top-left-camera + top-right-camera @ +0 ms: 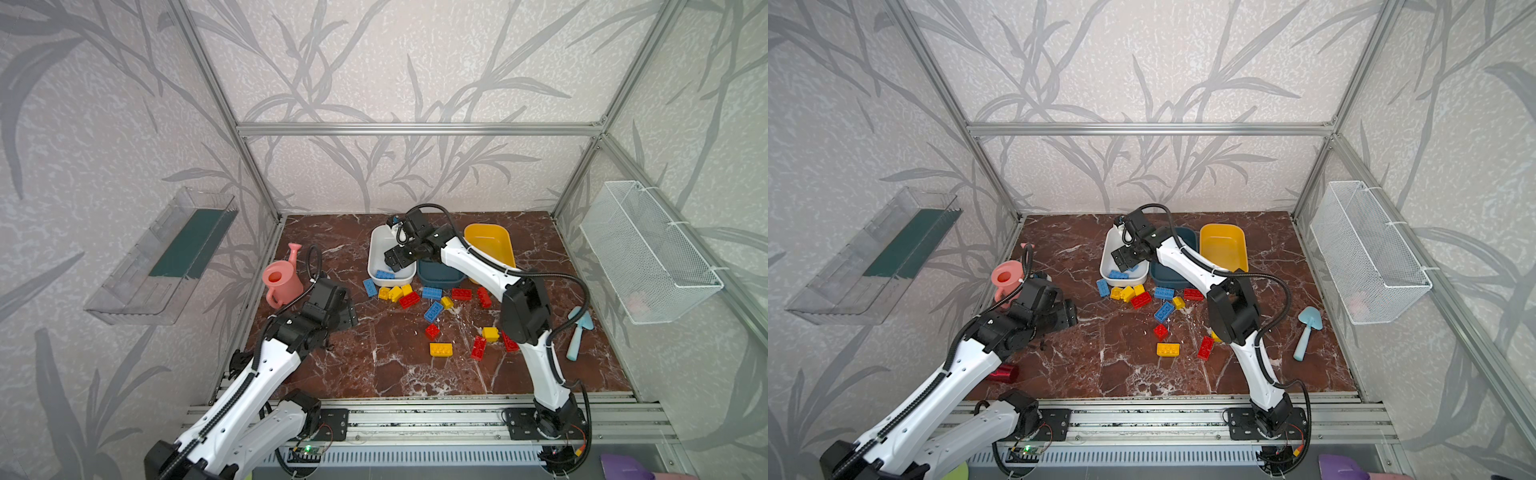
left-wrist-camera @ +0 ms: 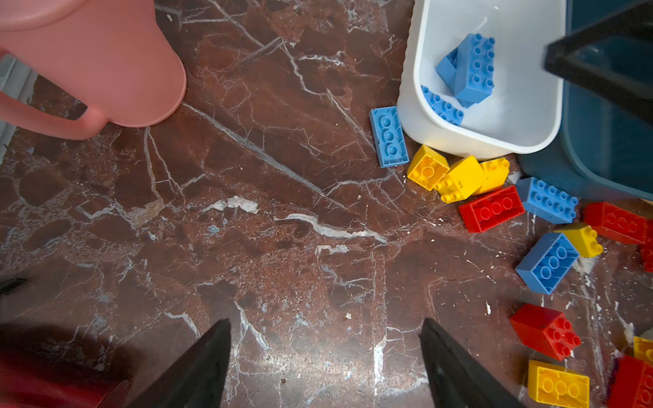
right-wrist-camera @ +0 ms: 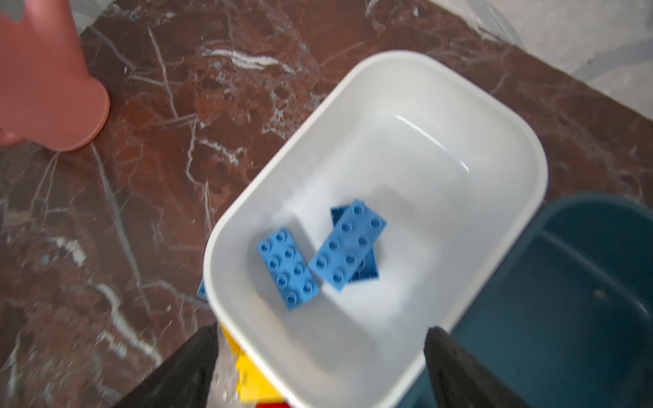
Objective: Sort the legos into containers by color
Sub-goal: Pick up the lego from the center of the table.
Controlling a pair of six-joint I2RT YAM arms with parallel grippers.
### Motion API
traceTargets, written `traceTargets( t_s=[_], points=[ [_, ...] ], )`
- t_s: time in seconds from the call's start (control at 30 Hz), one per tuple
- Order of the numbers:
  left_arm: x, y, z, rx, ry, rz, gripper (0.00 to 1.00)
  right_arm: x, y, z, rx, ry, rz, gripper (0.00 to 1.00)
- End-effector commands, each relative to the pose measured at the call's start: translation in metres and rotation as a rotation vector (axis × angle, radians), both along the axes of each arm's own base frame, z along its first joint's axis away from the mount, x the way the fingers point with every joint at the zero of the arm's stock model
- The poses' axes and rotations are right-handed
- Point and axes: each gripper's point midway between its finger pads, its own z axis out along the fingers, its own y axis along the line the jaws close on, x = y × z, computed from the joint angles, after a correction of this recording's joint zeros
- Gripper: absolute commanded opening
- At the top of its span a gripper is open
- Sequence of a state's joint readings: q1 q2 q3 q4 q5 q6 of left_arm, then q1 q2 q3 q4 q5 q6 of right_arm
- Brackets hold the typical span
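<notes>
Over the white tub (image 3: 424,176), right end effector (image 3: 322,327), jaws apart

No words, labels, brand names or numbers can be read in any view. The legos (image 1: 433,311) and the containers (image 1: 372,251) show plain colour only. A tiny dark mark on one yellow lego (image 2: 463,176) in the left wrist view is too small to make out.

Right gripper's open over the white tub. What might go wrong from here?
The blue brick lies right against the wall of the white tub, so there may be no room to grip it without shoving the tub. The yellow bricks and red brick touch; grabbing one may drag its neighbours.
</notes>
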State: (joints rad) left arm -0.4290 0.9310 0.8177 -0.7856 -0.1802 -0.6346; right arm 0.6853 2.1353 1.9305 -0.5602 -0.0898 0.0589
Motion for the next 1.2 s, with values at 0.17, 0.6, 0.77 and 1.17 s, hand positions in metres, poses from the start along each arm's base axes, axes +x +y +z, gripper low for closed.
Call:
traceTargets(
  t_s=[0.17, 0.6, 0.77, 1.17],
  points=[
    [0.045, -0.014, -0.026, -0.037, 0.027, 0.12, 0.83, -0.075, -0.06, 0.075, 0.313, -0.147, -0.122, 0.92],
    [0.112, -0.04, -0.08, 0.022, 0.139, 0.118, 0.82, -0.178, -0.126, 0.001, 0.295, -0.14, -0.166, 0.92],
    [0.131, -0.044, -0.097, 0.028, 0.165, 0.128, 0.82, -0.183, -0.131, -0.006, 0.309, -0.159, -0.164, 0.92],
    [0.159, -0.046, -0.124, 0.01, 0.218, 0.132, 0.79, -0.181, -0.134, -0.029, 0.286, -0.167, -0.173, 0.92]
  ],
)
